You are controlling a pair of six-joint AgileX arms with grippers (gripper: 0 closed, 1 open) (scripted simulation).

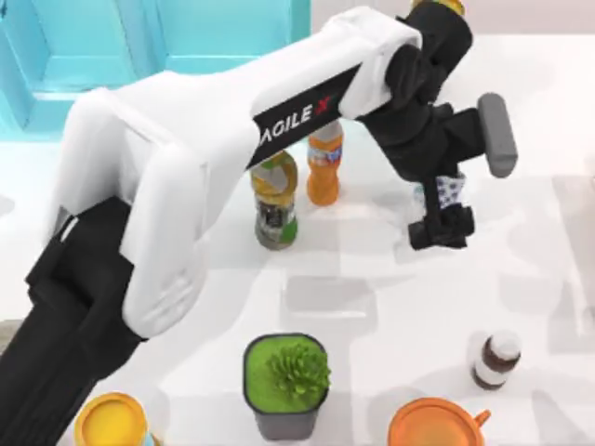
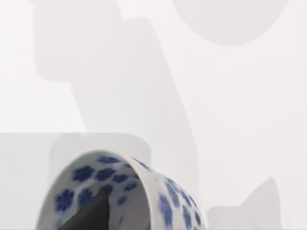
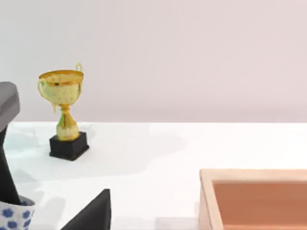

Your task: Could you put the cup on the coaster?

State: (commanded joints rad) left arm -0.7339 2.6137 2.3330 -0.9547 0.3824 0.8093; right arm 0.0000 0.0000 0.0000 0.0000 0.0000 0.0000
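The left arm reaches across the white tabletop (image 1: 390, 307) toward two o'clock. Its pincer (image 1: 444, 209) is open over the rim of the blue-flowered cup (image 1: 450, 192), standing on the tabletop, right of an orange bottle (image 1: 324, 165) and a green bottle (image 1: 275, 200). A small brown bottle (image 1: 494, 360) stands at five o'clock.

White table (image 1: 390, 307) with two bottles (image 1: 276, 197), potted succulent (image 1: 285, 383), orange mug (image 1: 434, 425), small brown bottle (image 1: 494, 359), trophy (image 3: 64, 112).

A white cup (image 1: 450, 190) dotted with blue flowers, a gold trophy (image 3: 64, 112) on a black base, a green plant (image 1: 296, 372) in a grey pot, an orange mug (image 1: 435, 426).
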